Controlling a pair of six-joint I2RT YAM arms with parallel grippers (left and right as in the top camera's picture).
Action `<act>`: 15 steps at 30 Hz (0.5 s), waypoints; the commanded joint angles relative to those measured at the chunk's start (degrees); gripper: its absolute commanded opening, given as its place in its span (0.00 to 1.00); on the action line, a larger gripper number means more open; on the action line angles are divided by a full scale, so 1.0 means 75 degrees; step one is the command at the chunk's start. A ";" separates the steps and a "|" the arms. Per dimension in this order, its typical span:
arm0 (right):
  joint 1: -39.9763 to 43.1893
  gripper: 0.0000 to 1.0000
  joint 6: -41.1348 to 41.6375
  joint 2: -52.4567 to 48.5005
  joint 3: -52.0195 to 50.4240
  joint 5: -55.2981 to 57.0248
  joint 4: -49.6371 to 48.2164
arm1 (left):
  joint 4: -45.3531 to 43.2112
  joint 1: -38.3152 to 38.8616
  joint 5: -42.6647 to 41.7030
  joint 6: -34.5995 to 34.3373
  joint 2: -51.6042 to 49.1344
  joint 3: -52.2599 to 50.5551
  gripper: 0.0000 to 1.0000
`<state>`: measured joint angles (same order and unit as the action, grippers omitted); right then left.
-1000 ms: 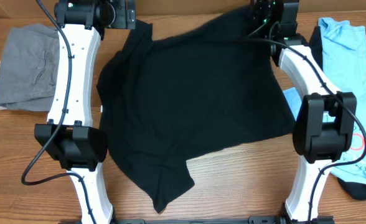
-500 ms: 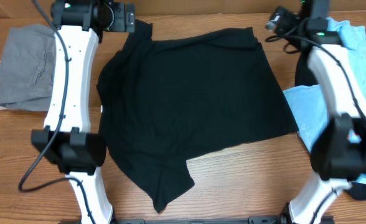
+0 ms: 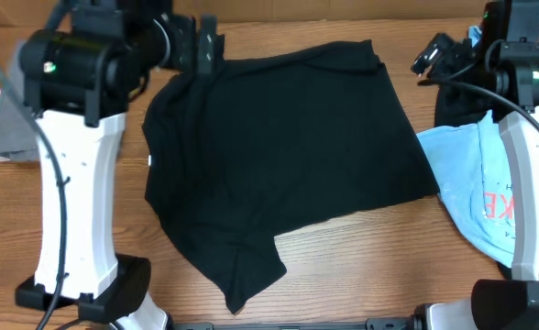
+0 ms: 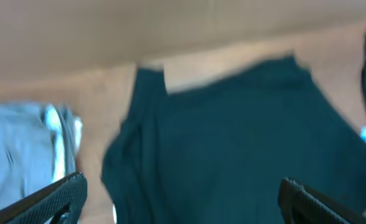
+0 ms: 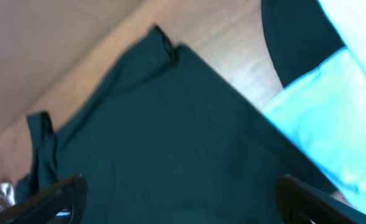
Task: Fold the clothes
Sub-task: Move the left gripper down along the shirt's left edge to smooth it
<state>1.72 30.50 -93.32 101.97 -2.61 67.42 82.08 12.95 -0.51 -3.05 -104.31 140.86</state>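
Showing soft matte black T-shirt (image 3: 279, 156) spread unevenly on wood-grain table (image 3: 361, 261), light-blue printed T-shirt (image 3: 476, 183) just beside; left gripper (image 4: 182, 185) and right gripper (image 5: 182, 183) wide apart, empty

Only one scrap of print is legible to us.
On the light-blue T-shirt (image 3: 457, 174) we read red letters, seemingly "KE", well apart from the jaws of the right gripper (image 3: 427, 59), back toward that arm's base; the remaining print is too small.

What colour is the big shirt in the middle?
The big shirt is plain black, clearest in the overhead view.
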 commanded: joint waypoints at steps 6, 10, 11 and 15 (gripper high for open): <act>-0.0064 1.00 0.0073 0.1486 0.0026 -0.0009 0.1207 | 0.1763 0.0230 0.0085 -0.0096 -0.0219 -0.0073 1.00; -0.0064 1.00 -0.0332 0.2145 0.0026 -0.0032 0.1903 | 0.1964 0.0274 0.0087 -0.0472 -0.0146 -0.0085 1.00; -0.0064 1.00 -0.0411 0.2235 0.0026 -0.0032 0.2063 | 0.1964 0.0300 0.0082 -0.0595 -0.0093 -0.0087 1.00; -0.0064 1.00 -0.0726 0.2570 0.0023 0.0029 0.2885 | 0.1964 0.0656 0.0044 -0.0807 0.0309 -0.0527 0.99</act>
<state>1.37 28.12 -75.57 101.89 -2.76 86.35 96.64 15.49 -0.23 -6.07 -105.93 139.74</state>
